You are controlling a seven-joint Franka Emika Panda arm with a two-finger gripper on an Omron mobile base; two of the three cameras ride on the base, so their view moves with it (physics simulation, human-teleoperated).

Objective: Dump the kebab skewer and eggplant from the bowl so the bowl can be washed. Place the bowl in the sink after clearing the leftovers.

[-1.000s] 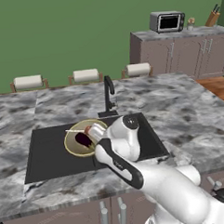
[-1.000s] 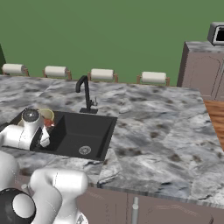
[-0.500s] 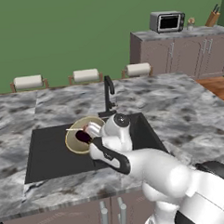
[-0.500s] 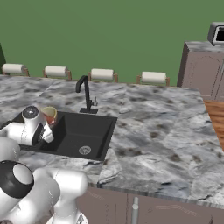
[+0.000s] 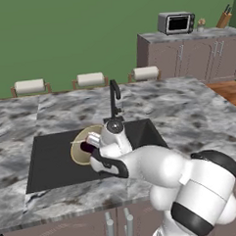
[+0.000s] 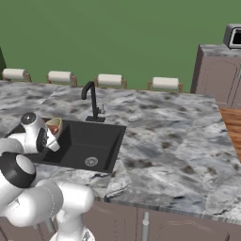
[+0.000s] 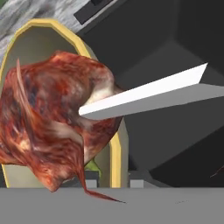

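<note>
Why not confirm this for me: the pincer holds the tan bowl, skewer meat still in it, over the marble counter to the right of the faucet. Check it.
One detail is wrong. The left base view shows the pincer holding the bowl over the black sink, left of the faucet, not over the counter. The skewer meat is still in it.

A rendered home kitchen: a black sink (image 5: 58,157) with curved faucet (image 5: 114,96) sits in a grey marble island at centre frame; brown cabinets (image 5: 195,57), a microwave (image 5: 176,23) and knife block (image 5: 224,17) occupy the upper right.
</note>
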